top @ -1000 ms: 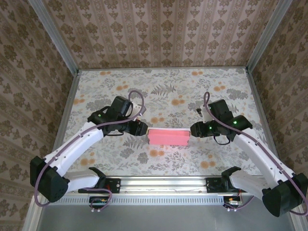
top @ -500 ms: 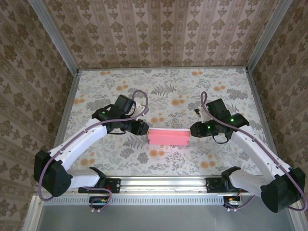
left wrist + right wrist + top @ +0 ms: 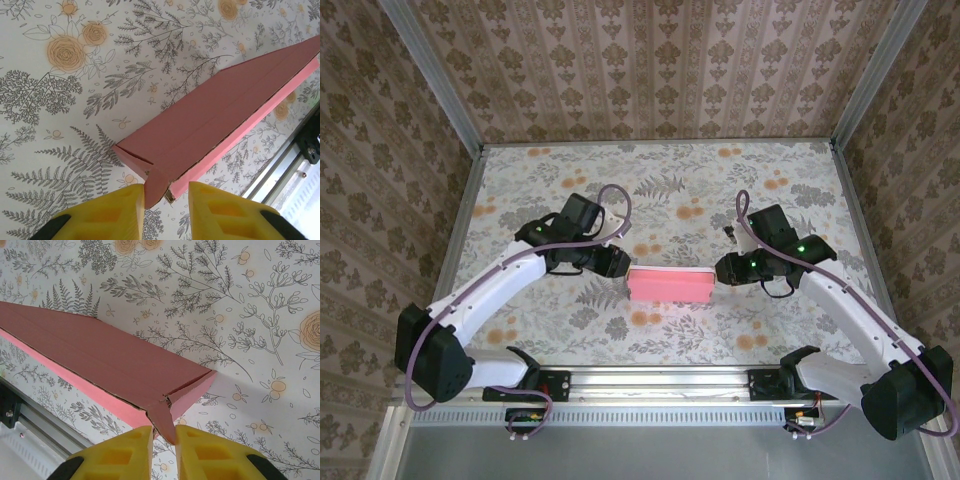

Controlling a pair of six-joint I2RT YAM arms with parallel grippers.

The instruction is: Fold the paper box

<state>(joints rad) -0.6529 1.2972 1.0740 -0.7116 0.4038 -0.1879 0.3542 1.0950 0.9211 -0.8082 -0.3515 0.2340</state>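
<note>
Right claw (image 3: 164, 434) tighter around paper box (image 3: 100, 360) flap.

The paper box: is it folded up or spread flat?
Folded up. The paper box is a long pink block, panels meeting along creased edges; a small flap sticks out at each end.

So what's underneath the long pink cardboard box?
The long pink cardboard box is held up above the flower-patterned table surface, which shows all around it. The patch right beneath is covered, so anything there can't be seen.

Floral table (image 3: 660, 180), wallpapered walls (image 3: 650, 70)
</note>
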